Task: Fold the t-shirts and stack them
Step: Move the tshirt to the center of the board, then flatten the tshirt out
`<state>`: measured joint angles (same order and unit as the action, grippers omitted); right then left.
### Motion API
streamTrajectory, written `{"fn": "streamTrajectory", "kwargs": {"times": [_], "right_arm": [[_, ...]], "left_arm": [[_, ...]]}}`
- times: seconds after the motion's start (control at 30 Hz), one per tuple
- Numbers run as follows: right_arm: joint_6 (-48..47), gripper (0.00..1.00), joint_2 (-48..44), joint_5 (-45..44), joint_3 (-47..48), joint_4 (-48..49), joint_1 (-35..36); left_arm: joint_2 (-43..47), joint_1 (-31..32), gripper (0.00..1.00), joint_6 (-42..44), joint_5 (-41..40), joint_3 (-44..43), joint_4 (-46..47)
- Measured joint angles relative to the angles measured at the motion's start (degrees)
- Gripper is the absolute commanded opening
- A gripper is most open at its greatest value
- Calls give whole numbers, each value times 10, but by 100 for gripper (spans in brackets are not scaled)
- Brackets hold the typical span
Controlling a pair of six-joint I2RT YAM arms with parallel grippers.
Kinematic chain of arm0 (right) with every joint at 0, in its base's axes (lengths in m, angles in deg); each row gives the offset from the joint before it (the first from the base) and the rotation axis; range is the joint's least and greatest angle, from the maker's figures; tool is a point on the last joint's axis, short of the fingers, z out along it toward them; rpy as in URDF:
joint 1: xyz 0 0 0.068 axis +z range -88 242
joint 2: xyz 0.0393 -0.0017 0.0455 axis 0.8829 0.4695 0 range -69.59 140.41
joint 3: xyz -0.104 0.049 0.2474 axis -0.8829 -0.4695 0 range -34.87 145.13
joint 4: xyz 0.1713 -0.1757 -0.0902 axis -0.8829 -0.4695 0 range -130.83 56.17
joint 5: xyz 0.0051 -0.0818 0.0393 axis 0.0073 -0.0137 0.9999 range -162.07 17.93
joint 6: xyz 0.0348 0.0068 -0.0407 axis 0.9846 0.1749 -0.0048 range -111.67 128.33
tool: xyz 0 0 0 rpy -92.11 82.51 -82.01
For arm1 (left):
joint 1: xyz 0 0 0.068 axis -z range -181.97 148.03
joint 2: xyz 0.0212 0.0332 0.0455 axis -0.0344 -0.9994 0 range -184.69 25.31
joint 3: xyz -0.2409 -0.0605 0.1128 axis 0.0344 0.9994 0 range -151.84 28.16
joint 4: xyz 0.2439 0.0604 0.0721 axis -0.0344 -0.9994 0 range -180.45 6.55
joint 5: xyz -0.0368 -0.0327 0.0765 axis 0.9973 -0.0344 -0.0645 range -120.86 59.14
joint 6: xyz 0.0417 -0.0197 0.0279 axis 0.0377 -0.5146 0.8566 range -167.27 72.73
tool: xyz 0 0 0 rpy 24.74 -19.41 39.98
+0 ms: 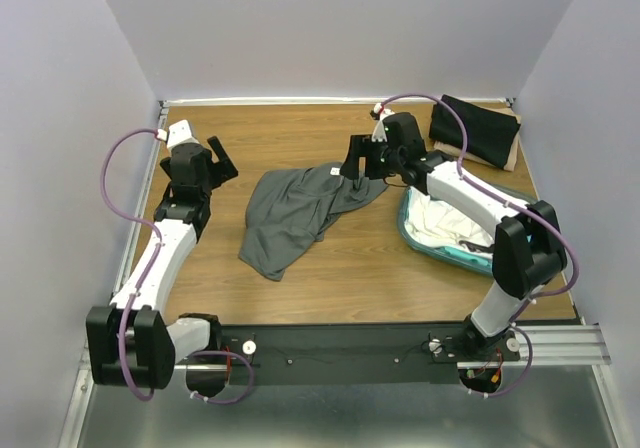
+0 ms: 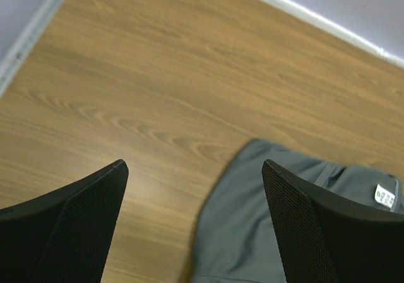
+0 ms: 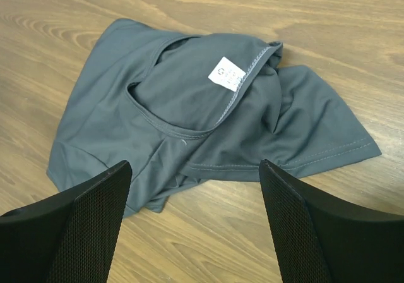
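Right wrist view, right gripper [image 3: 194,169] open above crumpled grey t-shirt [image 3: 189,106]; left gripper [image 2: 194,166] open near it

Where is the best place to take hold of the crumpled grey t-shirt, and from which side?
Likely the collar rim beside the white label on the grey t-shirt, from above with the right gripper: that stitched edge lies uppermost and exposed.

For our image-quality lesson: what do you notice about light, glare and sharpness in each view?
Top view: even, soft light, no harsh shadows. Left wrist view: mild glare on the table. Right wrist view: grey shirt sharp, its label print unreadable.
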<state>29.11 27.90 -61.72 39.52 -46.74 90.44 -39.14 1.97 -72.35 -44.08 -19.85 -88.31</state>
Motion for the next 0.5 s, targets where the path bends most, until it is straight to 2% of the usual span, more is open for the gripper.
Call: {"fn": "streamTrajectory", "kwargs": {"times": [0.17, 0.37, 0.5], "right_arm": [[-2, 87, 7, -3, -17, 4, 0], [7, 83, 58, -10, -25, 4, 0], [9, 82, 96, -11, -25, 4, 0]], "left_arm": [[-78, 12, 93, -21, 35, 0, 9], [-194, 36, 92, -29, 85, -12, 8], [-229, 65, 92, -31, 108, -20, 6]]}}
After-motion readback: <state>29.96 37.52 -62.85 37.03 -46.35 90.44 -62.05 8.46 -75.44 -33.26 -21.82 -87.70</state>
